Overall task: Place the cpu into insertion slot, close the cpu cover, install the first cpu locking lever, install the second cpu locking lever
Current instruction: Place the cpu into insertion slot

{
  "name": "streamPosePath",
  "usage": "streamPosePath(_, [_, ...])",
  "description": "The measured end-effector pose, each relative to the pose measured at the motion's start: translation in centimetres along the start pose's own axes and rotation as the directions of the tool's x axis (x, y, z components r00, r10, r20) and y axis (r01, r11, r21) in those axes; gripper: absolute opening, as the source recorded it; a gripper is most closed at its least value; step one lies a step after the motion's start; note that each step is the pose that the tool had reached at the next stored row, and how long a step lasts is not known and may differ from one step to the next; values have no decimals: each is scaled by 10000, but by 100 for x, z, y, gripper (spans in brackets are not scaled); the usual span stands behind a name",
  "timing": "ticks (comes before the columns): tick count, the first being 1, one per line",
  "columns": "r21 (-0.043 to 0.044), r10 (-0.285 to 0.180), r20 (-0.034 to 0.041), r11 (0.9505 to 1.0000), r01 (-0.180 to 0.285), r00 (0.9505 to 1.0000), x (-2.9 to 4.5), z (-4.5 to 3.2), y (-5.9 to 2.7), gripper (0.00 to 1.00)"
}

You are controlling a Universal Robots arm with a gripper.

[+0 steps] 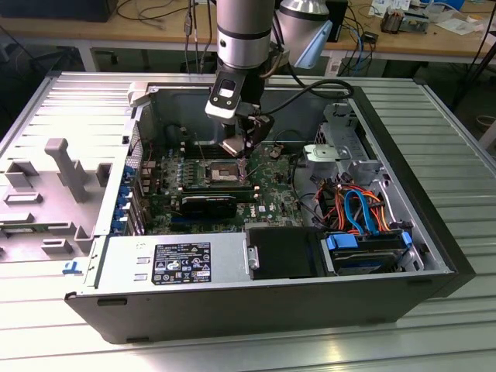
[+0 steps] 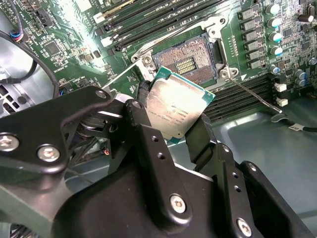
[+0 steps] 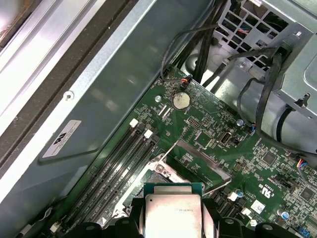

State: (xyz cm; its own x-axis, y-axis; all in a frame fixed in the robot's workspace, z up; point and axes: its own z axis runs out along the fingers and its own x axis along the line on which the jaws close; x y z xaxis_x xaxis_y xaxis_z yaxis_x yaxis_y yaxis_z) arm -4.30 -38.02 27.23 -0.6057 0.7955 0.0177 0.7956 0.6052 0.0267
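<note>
My gripper [image 1: 236, 142] is shut on the cpu [image 1: 232, 147], a flat square chip with a silver-grey top and green edge. It hangs tilted just above the insertion slot [image 1: 219, 169] on the green board inside the open case. In the second wrist view the cpu [image 2: 176, 109] sits between my two black fingers [image 2: 143, 121], and the bare insertion slot [image 2: 190, 59] lies just beyond it. Thin locking levers [image 2: 257, 96] stick out from the slot's sides. In the first wrist view the cpu [image 3: 172, 213] shows, with the cpu cover [image 3: 198, 151] standing open beyond it.
A grey power supply [image 1: 178, 263] and a drive bay with blue tabs [image 1: 364, 248] fill the case's near side. Orange and blue cables [image 1: 356, 205] lie at the exterior view's right. Long black memory slots [image 2: 148, 20] run beside the socket. The case wall [image 3: 99, 89] is close.
</note>
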Motion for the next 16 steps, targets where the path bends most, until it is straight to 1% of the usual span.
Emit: streamPosePath(16, [-1,111,3,9999,-111,9999,0,7,0,54])
